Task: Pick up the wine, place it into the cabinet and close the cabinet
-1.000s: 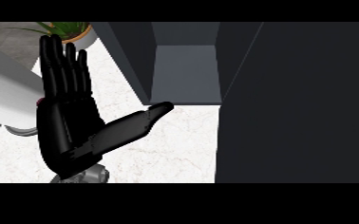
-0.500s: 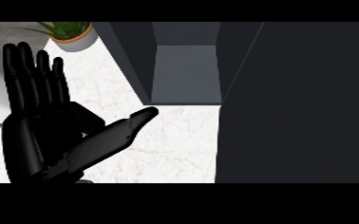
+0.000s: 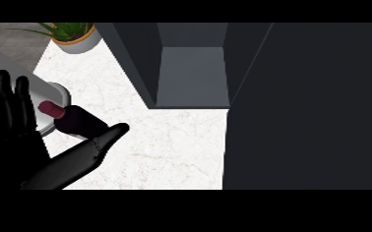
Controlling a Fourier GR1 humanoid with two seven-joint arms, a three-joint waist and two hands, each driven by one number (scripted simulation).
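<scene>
Your left hand (image 3: 24, 145) is spread wide left of the open cabinet (image 3: 193, 78), the wine (image 3: 76, 122) beside its thumb, apparently framed for grasping.

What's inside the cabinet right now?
The cabinet shows only its grey floor and walls; no bottle inside. The wine is outside, by the left hand. The dark door covers whatever lies to its right.

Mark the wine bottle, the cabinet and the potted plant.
wine bottle (image 3: 77, 121): head view, on its dark body.
cabinet (image 3: 193, 76): head view, on the bare grey panel inside the open compartment.
potted plant (image 3: 81, 43): head view, on the pot's pale wall.
</scene>
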